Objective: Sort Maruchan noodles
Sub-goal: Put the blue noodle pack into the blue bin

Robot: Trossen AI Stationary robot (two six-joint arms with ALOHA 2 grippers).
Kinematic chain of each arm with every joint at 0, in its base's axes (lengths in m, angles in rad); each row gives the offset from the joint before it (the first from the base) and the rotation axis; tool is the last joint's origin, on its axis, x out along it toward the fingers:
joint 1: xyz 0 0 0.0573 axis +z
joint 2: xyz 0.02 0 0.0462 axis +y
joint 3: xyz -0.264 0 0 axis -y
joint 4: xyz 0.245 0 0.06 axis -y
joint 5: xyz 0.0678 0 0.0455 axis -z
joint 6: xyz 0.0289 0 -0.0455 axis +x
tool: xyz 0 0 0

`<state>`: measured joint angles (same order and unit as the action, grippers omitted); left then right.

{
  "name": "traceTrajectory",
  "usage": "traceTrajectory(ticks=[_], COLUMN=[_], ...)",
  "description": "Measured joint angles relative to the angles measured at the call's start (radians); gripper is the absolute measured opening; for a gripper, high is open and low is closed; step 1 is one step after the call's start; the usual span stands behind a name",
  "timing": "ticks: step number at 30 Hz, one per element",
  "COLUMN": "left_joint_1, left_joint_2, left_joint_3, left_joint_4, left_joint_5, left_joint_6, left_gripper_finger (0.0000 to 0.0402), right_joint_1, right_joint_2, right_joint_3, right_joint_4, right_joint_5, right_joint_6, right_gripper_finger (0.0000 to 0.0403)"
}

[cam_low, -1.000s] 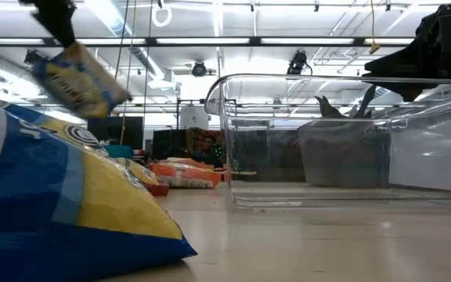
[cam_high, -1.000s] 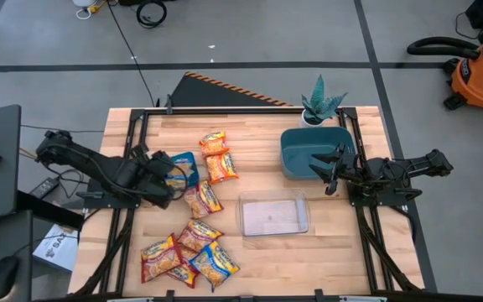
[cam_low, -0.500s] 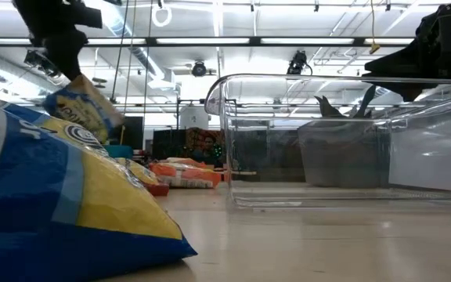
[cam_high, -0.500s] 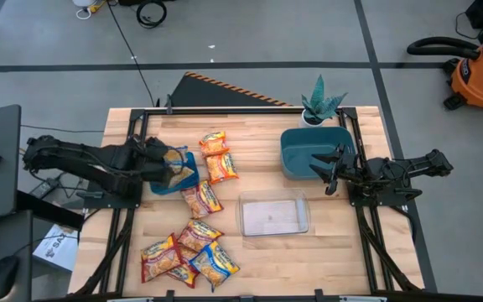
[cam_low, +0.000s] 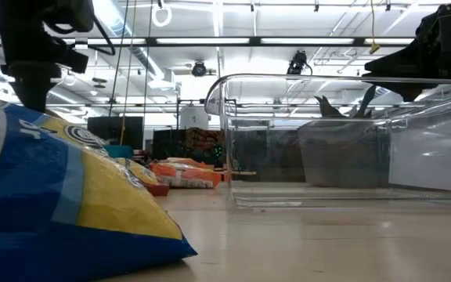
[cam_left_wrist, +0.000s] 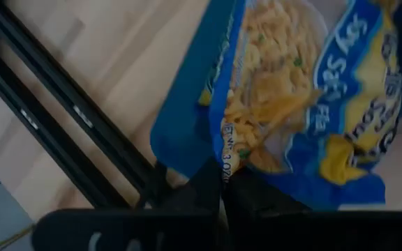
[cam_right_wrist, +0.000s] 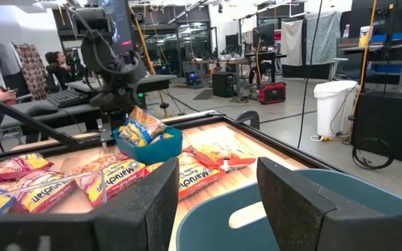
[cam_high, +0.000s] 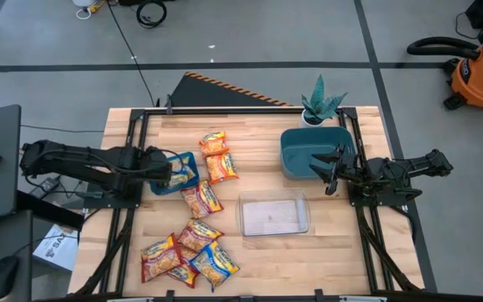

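Observation:
My left gripper (cam_high: 167, 173) reaches down over a small blue bin (cam_high: 184, 159) at the table's left and is shut on a blue-trimmed Maruchan packet (cam_left_wrist: 292, 90) lying in the bin. The right wrist view shows that packet (cam_right_wrist: 139, 129) standing tilted out of the bin (cam_right_wrist: 152, 146). Other Maruchan noodles lie loose on the table: two orange ones (cam_high: 217, 156), one (cam_high: 201, 200) in the middle, and a cluster (cam_high: 189, 252) near the front edge. My right gripper (cam_high: 329, 169) waits open and level over a teal bin (cam_high: 302, 151). My left gripper pinches the packet's sealed edge (cam_left_wrist: 223, 162) between its two fingers, slanting down from above on the table's left side. The packet lies tilted in the blue bin, its printed face up.
A clear plastic container (cam_high: 273, 214) stands right of centre. A potted plant (cam_high: 321, 105) stands at the far edge behind the teal bin. In the low view a blue packet (cam_low: 61, 204) fills the near left and hides the left gripper's fingers.
My left gripper has come down, carrying the blue-trimmed packet from the air into the blue bin. My right arm has kept still.

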<state>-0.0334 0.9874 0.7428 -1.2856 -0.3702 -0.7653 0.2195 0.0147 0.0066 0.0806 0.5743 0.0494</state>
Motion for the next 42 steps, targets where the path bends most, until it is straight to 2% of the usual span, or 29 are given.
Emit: traceTrajectory(ticks=[5, 9, 14, 17, 20, 23, 29, 37, 39, 42], left_joint_1=[-0.004, -0.002, 0.027, 0.042, 0.032, -0.009, -0.078, -0.102, -0.097, -0.088], left_joint_2=[0.000, 0.000, 0.000, 0.000, 0.000, -0.001, 0.000, 0.001, 0.001, 0.001], left_joint_3=[-0.019, -0.004, 0.066, 0.154, 0.241, 0.274, 0.157, -0.087, -0.104, -0.060], left_joint_4=[-0.004, -0.022, -0.126, -0.181, -0.136, -0.018, 0.071, 0.099, 0.111, 0.095], left_joint_5=[0.005, 0.007, -0.022, -0.024, -0.011, 0.041, -0.015, 0.027, 0.060, 0.082], left_joint_6=[0.017, 0.068, 0.081, 0.093, 0.100, 0.118, 0.071, -0.007, -0.004, 0.001], left_gripper_finger=[0.0033, 0.0067, 0.0120, 0.0135, 0.0135, 0.0132, 0.0128, 0.0128, 0.0128, 0.0128], right_joint_1=[0.000, 0.000, 0.000, 0.000, 0.000, 0.000, 0.000, 0.000, 0.000, 0.000], right_joint_2=[0.000, 0.000, 0.000, 0.000, 0.000, 0.000, 0.000, 0.000, 0.000, 0.000], right_joint_3=[0.000, 0.000, 0.000, 0.000, 0.000, 0.000, 0.000, 0.000, 0.000, 0.000], right_joint_4=[0.000, 0.000, 0.000, 0.000, 0.000, 0.000, 0.000, 0.000, 0.000, 0.000], right_joint_5=[0.000, 0.000, 0.000, 0.000, 0.000, 0.000, 0.000, 0.000, 0.000, 0.000], right_joint_6=[0.000, 0.000, 0.000, 0.000, 0.000, 0.000, 0.000, 0.000, 0.000, 0.000], right_gripper_finger=[0.0199, 0.0199, 0.0199, 0.0199, 0.0199, 0.0199, 0.0199, 0.0199, 0.0199, 0.0199])
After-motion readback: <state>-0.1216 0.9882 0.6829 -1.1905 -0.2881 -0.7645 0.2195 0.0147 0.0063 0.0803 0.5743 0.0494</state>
